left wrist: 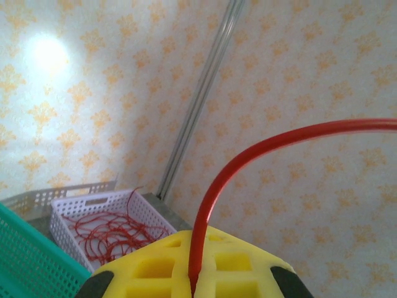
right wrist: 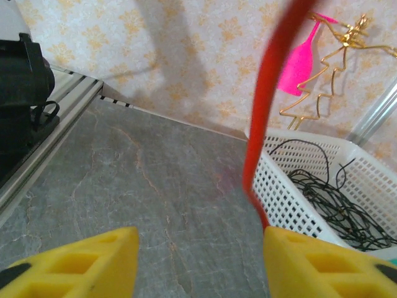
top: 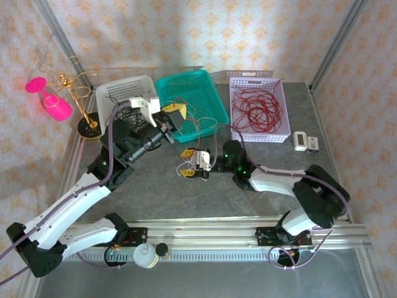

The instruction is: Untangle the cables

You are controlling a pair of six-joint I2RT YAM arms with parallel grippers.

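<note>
The left gripper [top: 175,116] hung over the near part of the teal basket [top: 205,99], the middle one of three along the far side of the table [top: 248,198]. In the left wrist view its yellow pads [left wrist: 161,267] were pressed together on a single red cable [left wrist: 211,192], which rose from the seam between them and arched away to the right.

The right gripper [top: 187,162] sat well above the grey tabletop, just near of the teal basket and pointing left. In the right wrist view its yellow fingers [right wrist: 80,261] stood wide apart with nothing clamped between them. The red cable [right wrist: 267,124] came down from above and ended close beside the right-hand finger; whether it touched the foam could not be told.

A loose coil of red cables [top: 254,108] lay in the lilac basket [top: 257,81] on the right. Black cables [top: 127,115] lay in the white basket [top: 124,84] on the left. Left of that stood a gold wire stand [top: 77,93] and a pink glass [top: 56,105].
</note>
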